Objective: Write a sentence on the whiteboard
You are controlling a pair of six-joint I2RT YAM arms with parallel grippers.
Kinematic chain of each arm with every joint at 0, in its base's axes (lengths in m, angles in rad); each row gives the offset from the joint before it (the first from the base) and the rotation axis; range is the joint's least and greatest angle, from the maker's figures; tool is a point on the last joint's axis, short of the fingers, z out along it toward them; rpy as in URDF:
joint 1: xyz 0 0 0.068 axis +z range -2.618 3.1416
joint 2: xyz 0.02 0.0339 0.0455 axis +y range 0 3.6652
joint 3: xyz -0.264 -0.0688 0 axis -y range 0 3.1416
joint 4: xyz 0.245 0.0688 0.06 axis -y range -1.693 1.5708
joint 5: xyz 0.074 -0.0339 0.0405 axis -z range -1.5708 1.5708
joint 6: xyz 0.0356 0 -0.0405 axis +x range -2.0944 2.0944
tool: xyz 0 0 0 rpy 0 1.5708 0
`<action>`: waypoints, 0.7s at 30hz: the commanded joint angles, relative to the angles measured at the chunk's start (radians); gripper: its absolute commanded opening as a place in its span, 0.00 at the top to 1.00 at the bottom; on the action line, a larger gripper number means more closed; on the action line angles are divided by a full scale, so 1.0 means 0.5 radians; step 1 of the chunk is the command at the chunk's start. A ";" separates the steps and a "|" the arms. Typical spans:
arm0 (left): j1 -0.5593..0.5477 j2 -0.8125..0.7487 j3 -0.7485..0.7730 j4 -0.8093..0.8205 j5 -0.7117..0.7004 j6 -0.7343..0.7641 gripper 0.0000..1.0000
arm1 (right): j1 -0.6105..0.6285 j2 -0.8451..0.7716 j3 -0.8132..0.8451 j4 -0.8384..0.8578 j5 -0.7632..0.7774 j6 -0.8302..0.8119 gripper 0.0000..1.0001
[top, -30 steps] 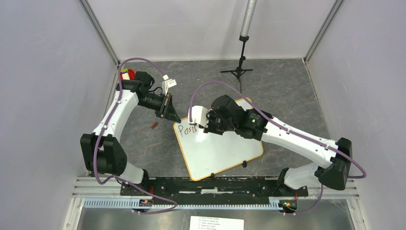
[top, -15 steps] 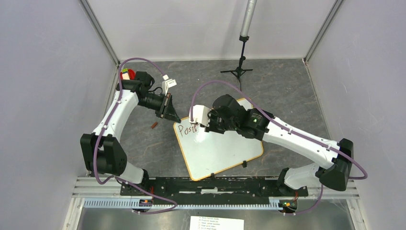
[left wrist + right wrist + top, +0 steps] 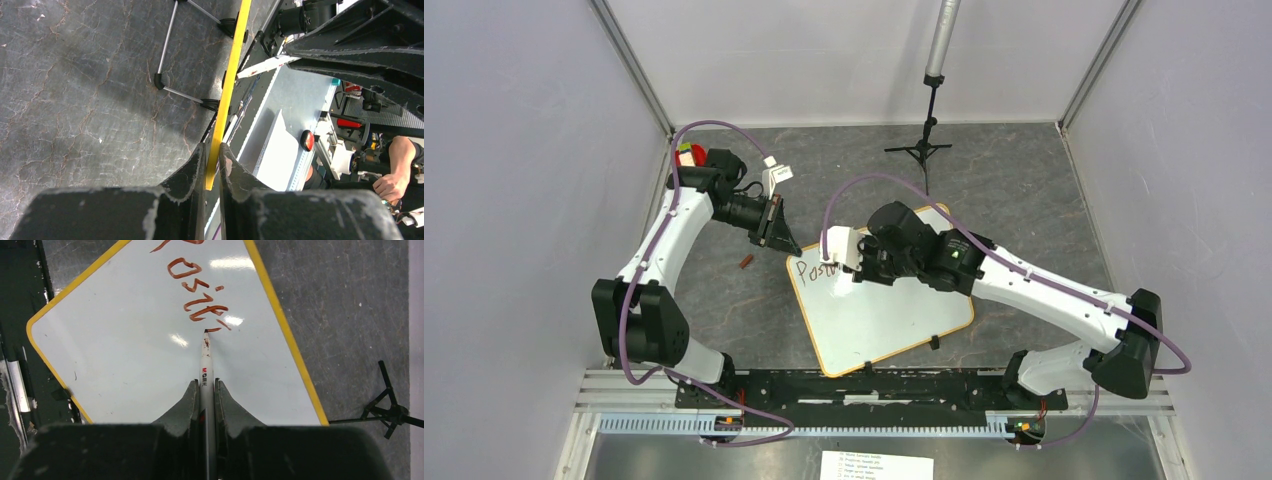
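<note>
The whiteboard (image 3: 879, 315) lies tilted on the dark table, its yellow rim (image 3: 227, 85) edge-on in the left wrist view. My left gripper (image 3: 786, 246) (image 3: 212, 147) is shut on that rim at the board's far-left corner. My right gripper (image 3: 852, 272) (image 3: 206, 385) is shut on a white marker (image 3: 206, 357), whose tip touches the whiteboard (image 3: 125, 365). The sentence (image 3: 197, 290) reads "Positi" in brownish-red letters, with a fresh stroke at the tip. In the top view the right wrist hides the end of the sentence (image 3: 812, 268).
A small black tripod stand (image 3: 921, 150) is at the back of the table. A small reddish-brown piece (image 3: 746, 262) lies left of the board. A black clip (image 3: 934, 343) sits on the board's near edge. A printed paper sheet (image 3: 877, 466) lies beyond the arms' base rail (image 3: 874, 385).
My right gripper has crept slightly toward the front across the line of writing with the marker. The left arm and the board have not moved.
</note>
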 commanded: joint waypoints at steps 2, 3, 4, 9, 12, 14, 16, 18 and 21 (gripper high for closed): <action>-0.006 -0.071 -0.002 -0.006 0.054 -0.034 0.98 | 0.021 -0.045 -0.039 -0.040 -0.038 -0.009 1.00; -0.005 -0.072 -0.003 -0.006 0.056 -0.033 0.98 | 0.022 -0.042 -0.033 -0.049 -0.028 -0.013 1.00; -0.005 -0.072 -0.004 -0.006 0.055 -0.033 0.98 | 0.021 -0.047 -0.027 -0.052 -0.014 -0.019 1.00; -0.005 -0.070 -0.001 -0.006 0.060 -0.033 0.98 | 0.023 -0.038 0.070 -0.062 0.074 -0.047 1.00; -0.006 -0.067 0.002 -0.006 0.065 -0.033 0.98 | 0.018 -0.030 0.151 -0.051 0.079 -0.044 1.00; -0.005 -0.069 0.002 -0.006 0.067 -0.032 0.98 | 0.018 -0.020 0.189 -0.036 0.068 -0.038 1.00; -0.006 -0.070 0.002 -0.006 0.070 -0.033 0.98 | 0.019 -0.011 0.215 -0.021 0.057 -0.035 1.00; -0.004 -0.071 0.002 -0.006 0.069 -0.033 0.98 | 0.017 -0.002 0.234 0.000 0.063 -0.035 1.00; -0.007 -0.073 0.001 -0.006 0.069 -0.033 0.98 | 0.019 0.030 0.258 0.011 0.094 -0.038 1.00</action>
